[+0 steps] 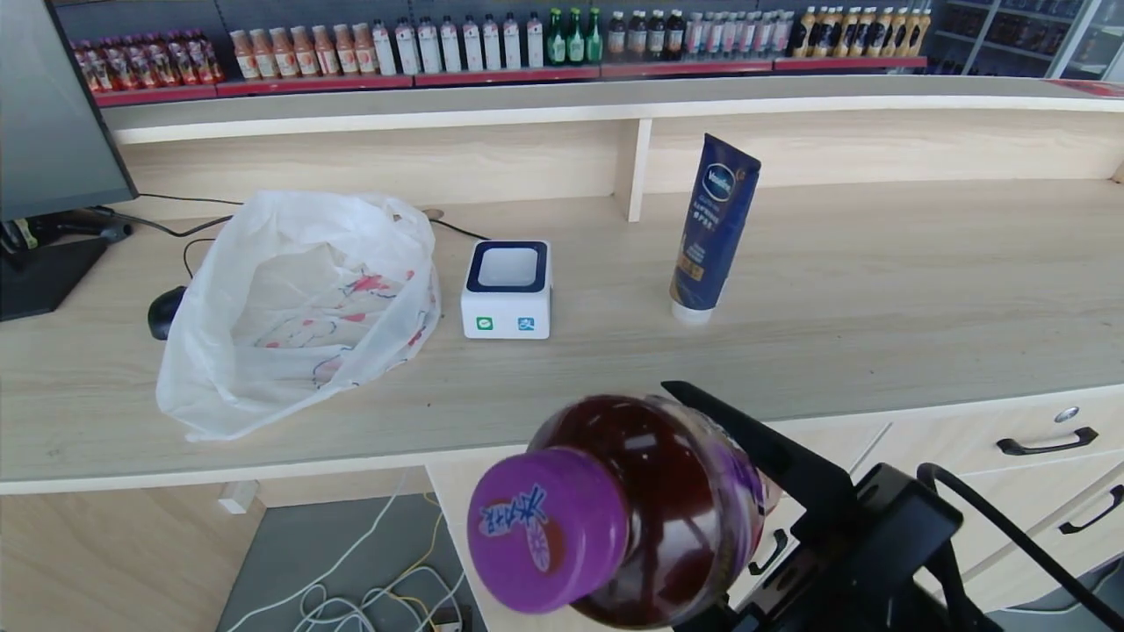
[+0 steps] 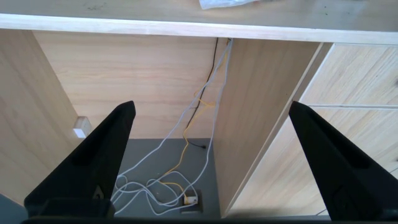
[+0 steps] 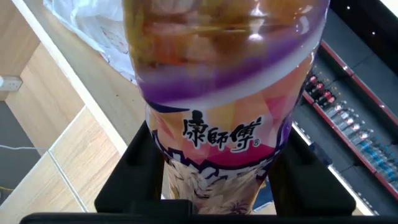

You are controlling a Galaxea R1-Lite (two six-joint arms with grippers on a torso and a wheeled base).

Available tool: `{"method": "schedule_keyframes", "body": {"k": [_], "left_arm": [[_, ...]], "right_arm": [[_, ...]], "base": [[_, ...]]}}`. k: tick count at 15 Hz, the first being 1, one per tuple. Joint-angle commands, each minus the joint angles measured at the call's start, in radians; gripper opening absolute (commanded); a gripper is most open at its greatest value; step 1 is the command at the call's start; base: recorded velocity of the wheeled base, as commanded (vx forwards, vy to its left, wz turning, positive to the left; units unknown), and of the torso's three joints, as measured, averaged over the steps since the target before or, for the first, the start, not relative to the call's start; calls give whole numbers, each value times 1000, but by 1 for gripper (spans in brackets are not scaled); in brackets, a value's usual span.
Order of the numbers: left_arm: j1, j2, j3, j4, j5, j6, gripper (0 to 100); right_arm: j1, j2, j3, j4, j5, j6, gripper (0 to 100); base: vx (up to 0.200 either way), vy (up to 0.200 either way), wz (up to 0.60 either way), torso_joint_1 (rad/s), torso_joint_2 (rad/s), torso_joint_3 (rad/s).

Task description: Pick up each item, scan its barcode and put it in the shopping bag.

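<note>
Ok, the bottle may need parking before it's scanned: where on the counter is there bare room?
The widest bare stretch is the counter right of the blue tube. A smaller gap lies between the tube and the scanner, and a strip runs along the front edge before the scanner. The left end is crowded: shopping bag, mouse, monitor.

You've got the bottle clamped in your right end effector, black fingers pressed on both sides of its label. Past it there's the white shopping bag lying on the desk, plus a store shelf of drinks.
</note>
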Motion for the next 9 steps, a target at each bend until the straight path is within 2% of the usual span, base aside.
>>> {"method": "schedule_keyframes", "body": {"k": [1,5,7,9], "left_arm": [[0,0,0,0,0,0,100],[0,0,0,0,0,0,100],[0,0,0,0,0,0,100],[0,0,0,0,2,0,100]], "right_arm": [[4,10,0,-1,9,-18,0],[0,10,6,-1,146,-263,0],[-11,28,16,-1,224,-305,0],[-13,34,7,-1,247,-371,0]], "base": [[0,0,0,0,0,0],[0,0,0,0,0,0],[0,0,0,0,0,0],[0,0,0,0,0,0]]}}
